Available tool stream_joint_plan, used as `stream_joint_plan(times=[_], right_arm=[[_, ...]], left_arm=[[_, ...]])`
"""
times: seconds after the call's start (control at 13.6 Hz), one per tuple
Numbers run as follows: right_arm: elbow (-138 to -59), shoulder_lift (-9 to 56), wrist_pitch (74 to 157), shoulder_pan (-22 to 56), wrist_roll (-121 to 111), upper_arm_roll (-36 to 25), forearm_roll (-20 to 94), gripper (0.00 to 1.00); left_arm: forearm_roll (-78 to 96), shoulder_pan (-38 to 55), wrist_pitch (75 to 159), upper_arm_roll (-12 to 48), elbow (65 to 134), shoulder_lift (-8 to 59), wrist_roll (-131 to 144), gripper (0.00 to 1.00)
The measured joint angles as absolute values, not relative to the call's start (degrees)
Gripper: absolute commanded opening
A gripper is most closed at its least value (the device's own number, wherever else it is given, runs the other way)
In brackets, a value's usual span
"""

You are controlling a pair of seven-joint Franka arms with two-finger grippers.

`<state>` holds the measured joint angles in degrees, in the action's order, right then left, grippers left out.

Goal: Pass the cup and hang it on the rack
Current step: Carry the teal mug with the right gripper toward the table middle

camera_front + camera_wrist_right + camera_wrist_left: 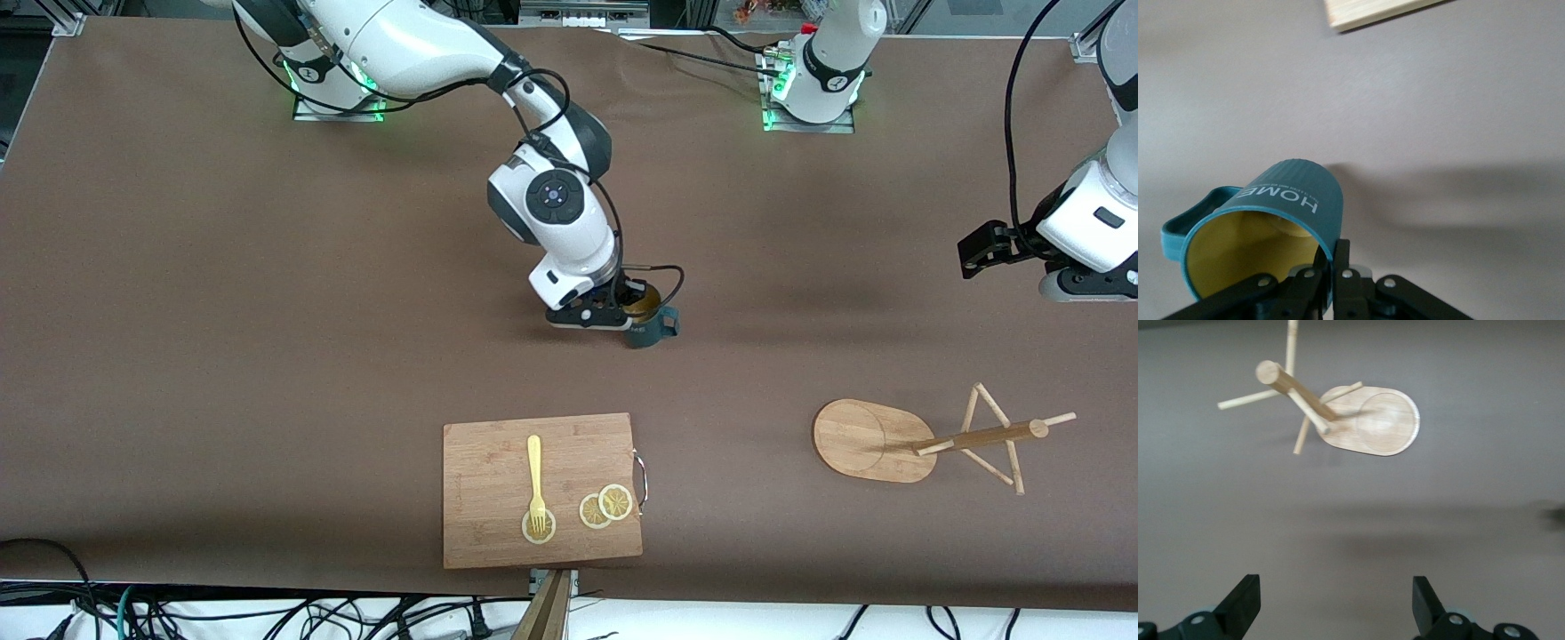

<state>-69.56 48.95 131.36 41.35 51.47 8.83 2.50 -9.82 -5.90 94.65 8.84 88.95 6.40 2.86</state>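
Observation:
The dark teal ribbed cup (647,320) with a yellowish inside hangs tilted above the middle of the table, its handle toward the left arm's end. My right gripper (622,309) is shut on the cup's rim; in the right wrist view the cup (1281,213) shows one finger inside the rim and one outside, at my right gripper (1333,257). The bamboo rack (942,437) stands nearer the front camera, toward the left arm's end; it also shows in the left wrist view (1338,410). My left gripper (1337,603) is open and empty, up over the table's left-arm end.
A wooden cutting board (484,524) lies near the front edge, with a yellow fork (535,480) and three lemon slices (606,507) on it. Its corner shows in the right wrist view (1371,12).

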Motion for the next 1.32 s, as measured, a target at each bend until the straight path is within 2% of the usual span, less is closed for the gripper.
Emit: stream_joint_plan(times=[0.37,1.32], right_arm=[[-69.24,49.22,130.97,44.60,56.35,8.84,2.51,0.00],[-69.22,49.64,121.19,46.28,55.16,8.83,1.26,0.00]], left_arm=[[-11.53,-5.95,94.65,8.78,88.87,6.40,2.86,1.00],[-11.53,-6.07,94.14,8.36,88.87,6.58,2.86,1.00]])
